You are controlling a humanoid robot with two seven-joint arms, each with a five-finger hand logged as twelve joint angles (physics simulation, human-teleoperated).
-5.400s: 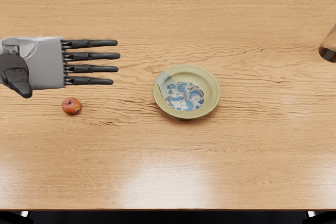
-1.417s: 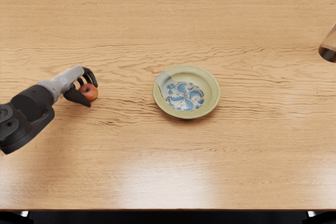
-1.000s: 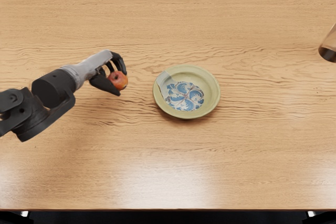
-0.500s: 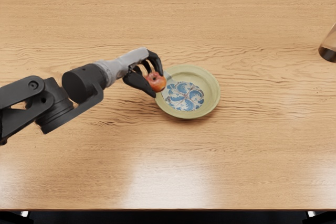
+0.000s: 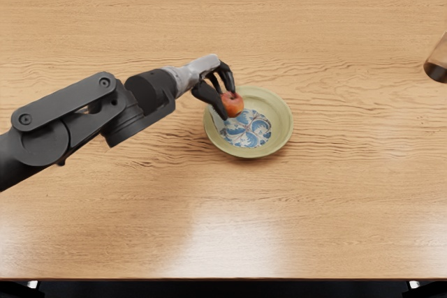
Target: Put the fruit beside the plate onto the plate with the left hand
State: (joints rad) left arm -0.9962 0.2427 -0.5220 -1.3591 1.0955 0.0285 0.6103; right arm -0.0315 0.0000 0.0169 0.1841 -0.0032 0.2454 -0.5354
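So your left hand (image 5: 218, 85) has its dark fingers (image 5: 225, 75) curled around the fruit (image 5: 232, 104), a small red-orange round thing that looks like an apple, with the thumb tucked in on the near side so it's pinched from both sides. The fruit is over the upper-left part of the plate (image 5: 282, 118), inside the rim and right at the edge of the blue swirly pattern in the middle. You can't really tell from this angle whether it's touching the plate or just held a bit above it, since the fingers cover its left side. The plate itself is a greenish-yellow one sitting flat around the middle of the wooden table (image 5: 314, 200). Your left arm (image 5: 84, 113) comes in from the left edge, a dark chunky forearm running up and to the right into a lighter grey wrist just behind the hand. Way over at the right edge there's a dark shiny shape (image 5: 438, 61) poking into view, cut off by the frame, and you can't tell what it is.
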